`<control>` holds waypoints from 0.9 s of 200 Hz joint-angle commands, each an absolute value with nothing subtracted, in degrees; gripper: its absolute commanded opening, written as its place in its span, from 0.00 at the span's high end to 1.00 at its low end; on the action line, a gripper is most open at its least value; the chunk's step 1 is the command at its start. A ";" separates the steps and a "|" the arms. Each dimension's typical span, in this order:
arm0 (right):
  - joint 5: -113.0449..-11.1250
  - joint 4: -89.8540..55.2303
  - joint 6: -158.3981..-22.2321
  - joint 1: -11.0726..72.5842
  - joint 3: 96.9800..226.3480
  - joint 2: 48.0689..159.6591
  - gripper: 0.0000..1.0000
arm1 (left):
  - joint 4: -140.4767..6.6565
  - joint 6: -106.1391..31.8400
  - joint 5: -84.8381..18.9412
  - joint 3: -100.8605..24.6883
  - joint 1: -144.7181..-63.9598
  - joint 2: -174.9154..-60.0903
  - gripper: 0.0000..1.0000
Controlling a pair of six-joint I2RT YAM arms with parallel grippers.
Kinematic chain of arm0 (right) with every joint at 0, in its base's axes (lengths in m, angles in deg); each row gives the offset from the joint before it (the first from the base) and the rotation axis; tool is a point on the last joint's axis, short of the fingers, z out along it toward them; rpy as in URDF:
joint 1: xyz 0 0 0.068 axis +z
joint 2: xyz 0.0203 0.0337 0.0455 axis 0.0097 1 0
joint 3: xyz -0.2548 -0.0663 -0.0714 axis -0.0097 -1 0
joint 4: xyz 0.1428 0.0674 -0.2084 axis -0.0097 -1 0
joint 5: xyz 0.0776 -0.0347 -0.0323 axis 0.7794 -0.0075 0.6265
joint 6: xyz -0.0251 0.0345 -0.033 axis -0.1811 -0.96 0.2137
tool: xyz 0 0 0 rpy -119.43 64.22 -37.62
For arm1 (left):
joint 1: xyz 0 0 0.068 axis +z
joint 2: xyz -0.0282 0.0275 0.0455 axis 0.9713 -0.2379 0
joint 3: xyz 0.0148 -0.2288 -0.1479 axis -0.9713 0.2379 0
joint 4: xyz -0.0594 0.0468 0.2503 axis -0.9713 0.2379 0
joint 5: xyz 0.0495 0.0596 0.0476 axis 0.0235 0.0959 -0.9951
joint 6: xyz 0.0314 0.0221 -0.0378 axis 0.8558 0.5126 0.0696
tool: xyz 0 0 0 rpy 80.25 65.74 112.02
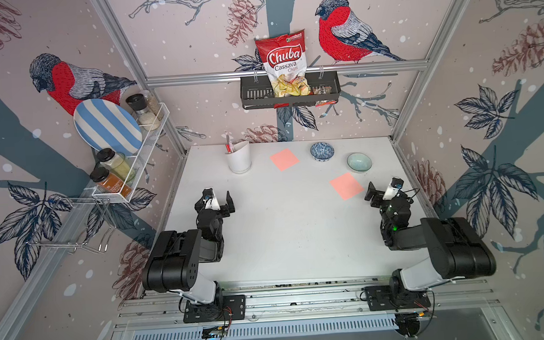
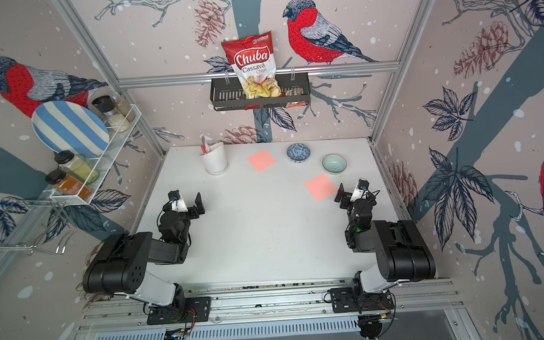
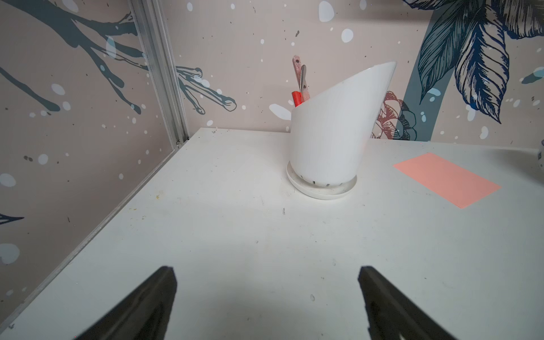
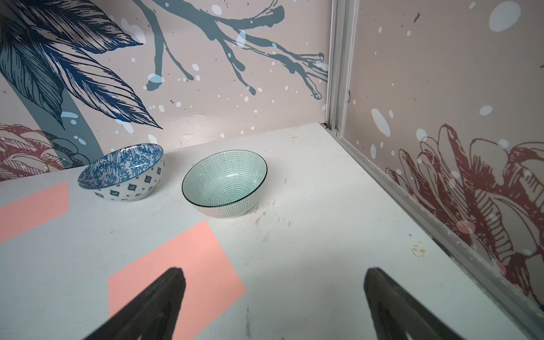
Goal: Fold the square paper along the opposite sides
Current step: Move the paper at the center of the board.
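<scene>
Bimanual cell, both arms drawn back toward the near edge of the white tabletop [image 1: 284, 240].

Left gripper [image 1: 219, 198]: fingers spread wide, holding nothing, poised over bare surface near the left edge. The left wrist view shows only empty table between its fingertips [image 3: 169, 276].

Right gripper [image 1: 381, 189]: also spread wide and empty, near the right edge.

Near paper [image 1: 346, 186]: a pink square lying flat and unfolded, turned corner-on, just ahead of the right gripper. In the right wrist view, one dark finger [image 4: 164, 294] overlaps this sheet [image 4: 194, 265]; they do not touch.

Far paper [image 1: 284, 159]: a second pink square, flat and unfolded, close to the far edge.

Surroundings: a white utensil holder [image 1: 238, 158] with red-handled tools stands to the left of the far paper, and a blue patterned bowl [image 1: 322, 151] to its right. A pale green bowl [image 1: 359, 162] sits just beyond the near paper, toward the far right corner. A chips bag [image 1: 282, 64] rests in a black basket [image 1: 254, 93] on the back wall.
</scene>
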State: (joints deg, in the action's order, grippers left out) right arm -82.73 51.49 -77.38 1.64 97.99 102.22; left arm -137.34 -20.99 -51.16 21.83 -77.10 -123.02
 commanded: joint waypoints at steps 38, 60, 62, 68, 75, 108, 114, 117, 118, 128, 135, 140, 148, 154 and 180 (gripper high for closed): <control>-83.37 52.04 -77.24 1.70 98.05 102.03 0.00 | -137.70 -20.87 -50.54 21.66 -77.02 -122.92 0.02; -83.38 52.05 -77.24 1.70 98.13 102.09 0.00 | -137.72 -20.86 -50.54 21.66 -76.95 -122.93 0.02; -83.40 52.05 -77.24 1.70 98.10 102.07 0.00 | -137.70 -20.82 -50.54 21.64 -77.01 -122.93 0.02; -83.33 52.05 -77.24 1.70 98.06 102.04 0.00 | -137.70 -20.85 -50.54 21.70 -76.99 -122.93 0.02; -83.36 52.03 -77.24 1.70 98.14 102.00 0.00 | -137.74 -20.86 -50.54 21.64 -76.99 -122.89 0.02; -83.37 52.05 -77.24 1.69 98.14 102.04 0.00 | -137.70 -20.84 -50.55 21.58 -77.02 -122.93 0.02; -83.37 52.05 -77.22 1.70 98.04 102.03 0.00 | -137.72 -20.86 -50.54 21.64 -76.99 -122.93 0.02; -83.36 51.97 -77.23 1.70 98.09 102.06 0.00 | -137.70 -20.83 -50.54 21.58 -76.95 -122.91 0.02; -83.38 51.97 -77.24 1.70 98.09 102.03 0.00 | -137.70 -20.82 -50.54 21.58 -76.95 -122.92 0.02; -83.40 51.97 -77.20 1.70 98.10 102.01 0.00 | -137.67 -20.87 -50.59 21.57 -77.01 -123.02 0.02; -83.32 51.96 -77.24 1.69 98.09 102.10 0.00 | -137.69 -20.83 -50.53 21.55 -77.02 -123.02 0.02; -83.34 51.96 -77.24 1.70 98.10 102.10 0.00 | -137.70 -20.84 -50.54 21.49 -76.98 -123.02 0.02; -83.32 52.00 -77.24 1.70 98.09 102.08 0.01 | -137.65 -20.87 -50.54 21.57 -76.99 -122.96 0.02; -83.34 52.04 -77.15 1.70 98.05 101.99 0.05 | -137.67 -20.85 -50.54 21.57 -77.01 -122.93 0.02; -84.97 53.68 -75.06 3.46 97.26 100.50 0.22 | -134.33 -20.23 -50.41 20.57 -77.44 -120.75 0.02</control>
